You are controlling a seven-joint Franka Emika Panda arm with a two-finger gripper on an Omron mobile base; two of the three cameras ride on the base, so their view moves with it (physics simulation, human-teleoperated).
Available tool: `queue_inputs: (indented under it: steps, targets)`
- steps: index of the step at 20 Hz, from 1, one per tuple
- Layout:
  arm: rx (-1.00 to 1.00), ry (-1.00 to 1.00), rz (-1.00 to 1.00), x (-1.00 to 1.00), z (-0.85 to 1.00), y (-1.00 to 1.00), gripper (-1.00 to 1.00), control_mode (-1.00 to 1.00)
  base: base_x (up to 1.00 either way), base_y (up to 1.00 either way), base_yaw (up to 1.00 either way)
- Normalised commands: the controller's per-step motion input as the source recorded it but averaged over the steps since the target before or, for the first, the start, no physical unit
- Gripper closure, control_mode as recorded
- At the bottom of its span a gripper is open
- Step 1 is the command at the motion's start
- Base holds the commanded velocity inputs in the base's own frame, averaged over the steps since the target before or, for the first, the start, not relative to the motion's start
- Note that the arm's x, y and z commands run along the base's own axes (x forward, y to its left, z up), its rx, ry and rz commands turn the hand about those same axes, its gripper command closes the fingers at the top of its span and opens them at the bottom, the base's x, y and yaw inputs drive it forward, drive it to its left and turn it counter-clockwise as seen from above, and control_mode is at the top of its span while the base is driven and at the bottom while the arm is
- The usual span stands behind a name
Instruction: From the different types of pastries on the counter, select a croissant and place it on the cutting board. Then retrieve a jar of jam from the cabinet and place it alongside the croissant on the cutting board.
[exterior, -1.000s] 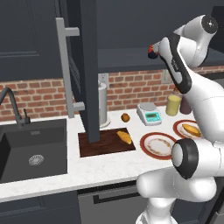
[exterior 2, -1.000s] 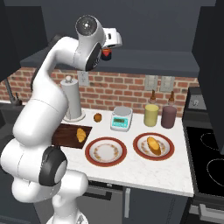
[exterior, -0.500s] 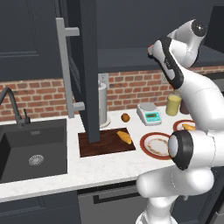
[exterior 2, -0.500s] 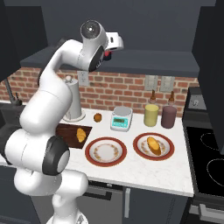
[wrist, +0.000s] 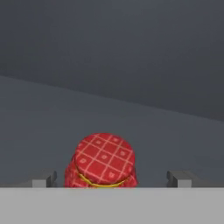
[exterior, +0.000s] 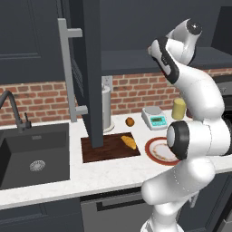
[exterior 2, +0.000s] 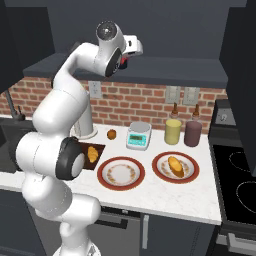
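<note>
Gripper (wrist: 111, 178), hand view: the two grey fingertips (wrist: 43, 179) stand wide apart, spread open, with the jam jar (wrist: 101, 161) between them and touched by neither; its red checked lid faces the camera against the dark grey cabinet interior (wrist: 131, 65). In the right base view the hand is raised at the upper cabinet, and a red patch at its front (exterior 2: 123, 62) is probably the jar, though too small to confirm.

Left base view, left to right: the sink (exterior: 34, 156) with its dark faucet (exterior: 13, 108); the open cabinet door (exterior: 88, 72) with a long bar handle (exterior: 68, 72); the cutting board (exterior: 111, 147) on the white counter (exterior: 68, 174), carrying the croissant (exterior: 129, 142) at its right part; a small round brown pastry (exterior: 130, 121) behind the board; a kitchen scale (exterior: 155, 118); an empty red-rimmed plate (exterior: 156, 152), partly hidden by the arm; a yellow canister (exterior: 179, 108).

Right base view, farther right: a second plate (exterior 2: 176, 167) bearing another pastry (exterior 2: 175, 165), a dark canister (exterior 2: 192, 134), and the stovetop (exterior 2: 240, 185).
</note>
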Motion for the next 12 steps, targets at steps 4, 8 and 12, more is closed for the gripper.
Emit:
queue_inputs:
  steps: [4,8,12]
  targets:
    - [0.0,0.04,-0.02,0.42,-0.05,0.0,-1.0,-1.0,0.0,0.0,0.0]
    - [0.0,0.05,-0.02,0.37,-0.11,0.0,-1.0,-1.0,0.0,0.0,0.0]
    - [0.0,0.05,-0.02,0.35,-0.14,0.0,1.0,-1.0,0.0,0.0,0.0]
